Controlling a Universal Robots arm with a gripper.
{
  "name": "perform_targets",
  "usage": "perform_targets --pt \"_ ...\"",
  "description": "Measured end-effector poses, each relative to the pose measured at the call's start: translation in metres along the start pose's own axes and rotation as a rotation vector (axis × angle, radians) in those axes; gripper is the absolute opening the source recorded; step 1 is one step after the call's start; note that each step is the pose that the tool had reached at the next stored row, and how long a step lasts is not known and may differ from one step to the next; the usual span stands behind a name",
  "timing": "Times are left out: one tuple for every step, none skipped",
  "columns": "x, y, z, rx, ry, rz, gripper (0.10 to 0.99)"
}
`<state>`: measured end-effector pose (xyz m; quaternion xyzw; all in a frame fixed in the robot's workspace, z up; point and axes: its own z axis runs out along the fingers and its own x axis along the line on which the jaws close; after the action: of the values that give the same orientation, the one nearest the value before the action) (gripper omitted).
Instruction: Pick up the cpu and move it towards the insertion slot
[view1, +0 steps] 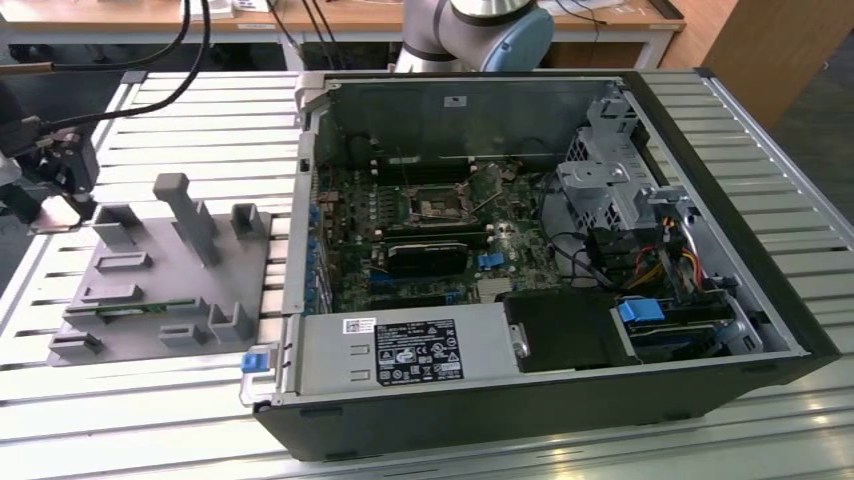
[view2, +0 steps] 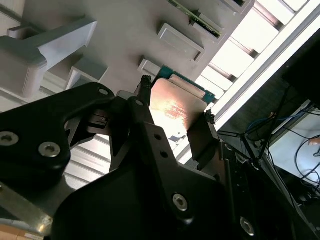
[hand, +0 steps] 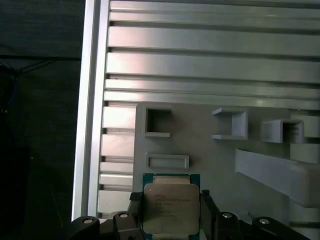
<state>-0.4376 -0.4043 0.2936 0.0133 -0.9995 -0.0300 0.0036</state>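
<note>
The cpu, a small silvery square chip with a green rim, is clamped between my two black fingers. My gripper is shut on it, one finger on each opposite edge. In the second wrist view the cpu glints between the fingertips of the gripper, held above the grey plastic fixture. In the exterior view my gripper hangs at the far left, beside the fixture. The insertion slot, a square socket with a metal frame, lies on the motherboard inside the open computer case, well to the exterior view's right.
The open black computer case lies on a slatted aluminium table, with drive cages and cables on its right side. The fixture carries upright posts and a thin green memory stick. The table edge runs close by.
</note>
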Motion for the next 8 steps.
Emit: perform_targets --pt "0.0000 0.0001 -0.0013 0.000 0.0000 0.000 0.541" --pt "0.0000 0.0003 -0.0026 0.000 -0.0001 0.000 0.541" --pt "0.0000 0.0004 -0.0039 0.000 0.0000 0.000 0.541" --pt "0.0000 0.0006 -0.0052 0.000 0.0000 0.000 0.541" --pt "0.0001 0.0007 -0.0064 0.000 0.0001 0.000 0.541" --pt "0.0000 0.0008 -0.0076 0.000 0.0000 0.000 0.541" --pt "0.0001 0.0010 -0.0088 0.000 0.0000 0.000 0.541" --pt "0.0001 0.0011 -0.0100 0.000 0.0000 0.000 0.541"
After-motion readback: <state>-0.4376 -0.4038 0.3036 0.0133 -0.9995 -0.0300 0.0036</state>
